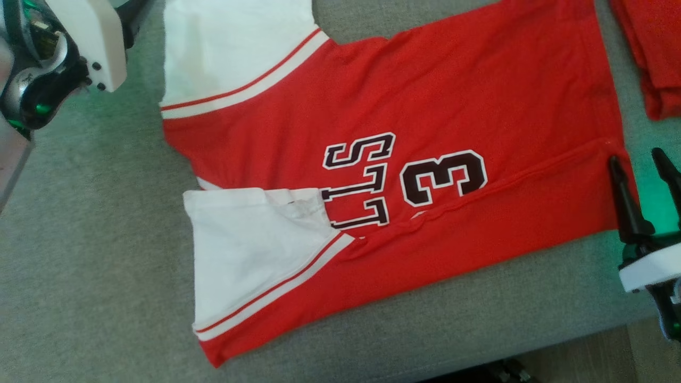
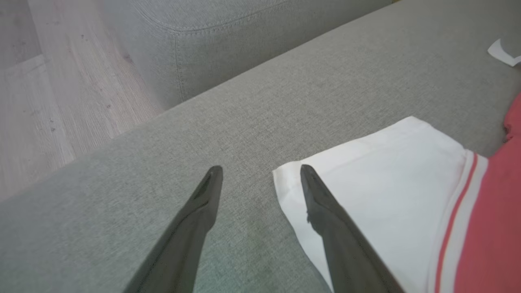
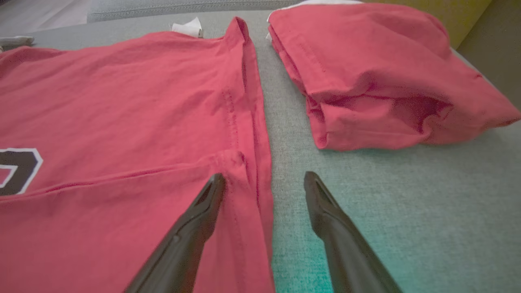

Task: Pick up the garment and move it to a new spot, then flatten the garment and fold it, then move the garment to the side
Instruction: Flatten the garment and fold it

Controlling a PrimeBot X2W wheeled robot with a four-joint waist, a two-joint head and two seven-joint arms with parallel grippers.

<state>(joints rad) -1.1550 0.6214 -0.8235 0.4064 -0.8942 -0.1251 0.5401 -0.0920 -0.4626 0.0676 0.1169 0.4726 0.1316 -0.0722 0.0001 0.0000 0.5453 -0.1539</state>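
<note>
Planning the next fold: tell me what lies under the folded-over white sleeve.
The jersey shows red around the sleeve; whatever lies directly beneath is covered, unseen.

Grey fabric sofa seat (image 1: 96, 239), pale wood-plank floor (image 2: 49, 101), perhaps a yellowish cushion (image 3: 468, 16) behind.

Count log.
- Garments spread flat: 1, the red jersey (image 1: 452, 90).
- Folded red pile (image 3: 378, 77): 1. How many pieces are in it cannot be told.
- White sleeves on the jersey: 2, the far sleeve (image 1: 234, 48) and the near sleeve (image 1: 250, 250).
- Printed characters on its front: 3 letters, 1 numeral.
- Small white scrap (image 3: 187, 27): 1.
- Claws: 2, the left claw (image 2: 260, 171) and the right claw (image 3: 263, 177), with 2 dark fingers on each.
- Grey cushion (image 1: 96, 239): 1.
</note>
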